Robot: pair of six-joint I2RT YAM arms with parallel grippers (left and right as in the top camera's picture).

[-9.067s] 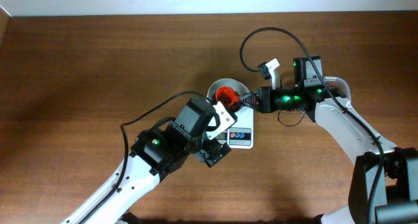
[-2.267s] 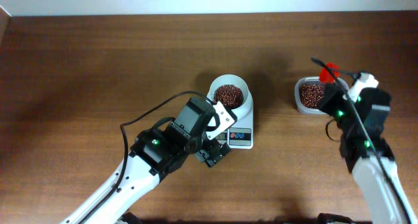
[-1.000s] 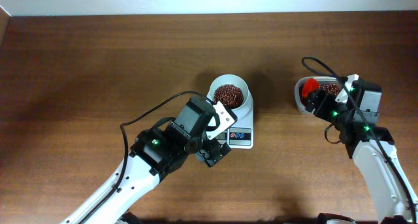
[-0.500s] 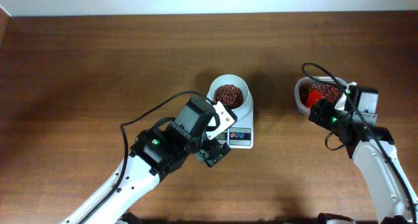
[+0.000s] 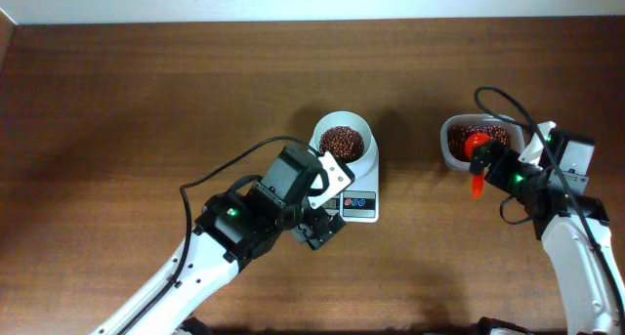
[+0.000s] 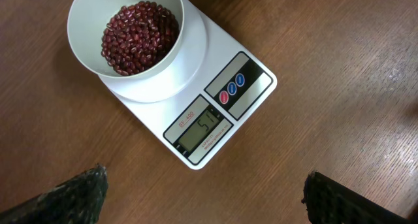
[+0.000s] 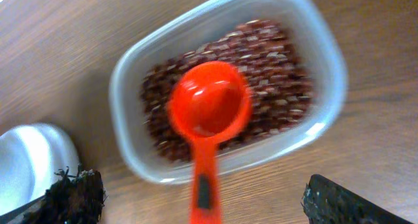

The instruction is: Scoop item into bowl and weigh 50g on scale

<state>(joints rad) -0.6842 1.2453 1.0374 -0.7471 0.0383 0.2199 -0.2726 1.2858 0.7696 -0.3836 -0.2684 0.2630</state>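
From overhead, the right gripper (image 5: 485, 169) had drawn back toward the table's right edge, leaving the red plastic scoop (image 5: 476, 147) lying with its cup in the clear plastic tub (image 5: 451, 149). The left wrist view showed the small white bowl (image 6: 125, 36) of reddish-brown beans (image 6: 138, 36) sitting on the white digital scale (image 6: 215, 116), display near fifty though I couldn't read it surely, left gripper (image 6: 202, 198) spread wide. The right wrist view showed the scoop empty over the tub's beans, right fingers apart, nothing blocking.

Bowl (image 5: 343, 142) on scale (image 5: 357, 198), tub (image 5: 454, 151) right

scale (image 6: 196, 100) display digits too small to read, red scoop (image 7: 208, 119) handle cut off, blurred
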